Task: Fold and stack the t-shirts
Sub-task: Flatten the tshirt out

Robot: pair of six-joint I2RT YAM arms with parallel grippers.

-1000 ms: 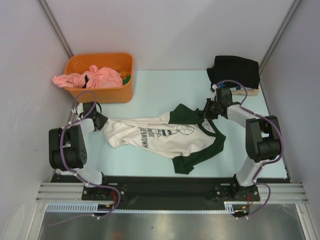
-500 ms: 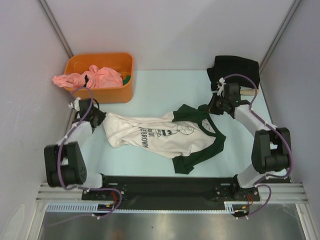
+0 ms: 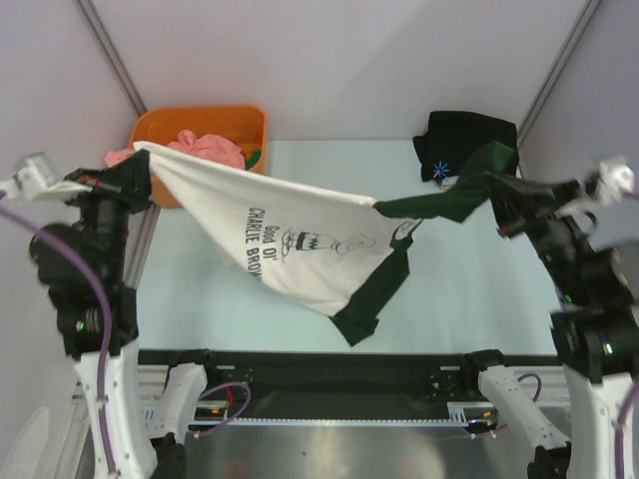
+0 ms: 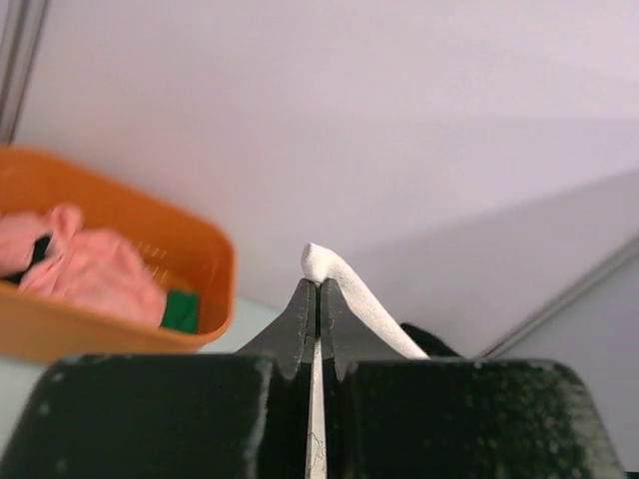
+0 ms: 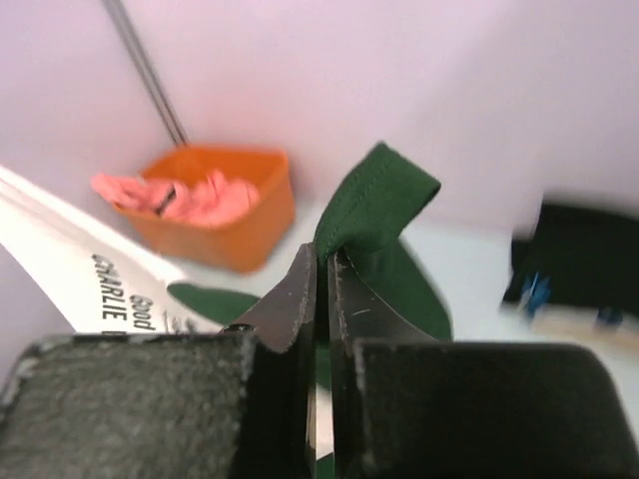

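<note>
Overhead, the cream t-shirt (image 3: 290, 239) hangs stretched in the air above the pale table (image 3: 479, 289), its printed front sagging in the middle. The left gripper (image 4: 318, 289) is pinched tight on a cream edge, and the right gripper (image 5: 321, 261) is clamped on a dark green sleeve, likely to spread the cloth flat for folding. A black t-shirt (image 3: 464, 140) lies at the far right corner, probably the start of the stack, and a pink shirt (image 3: 205, 148) waits in the orange bin (image 3: 250, 120)
</note>
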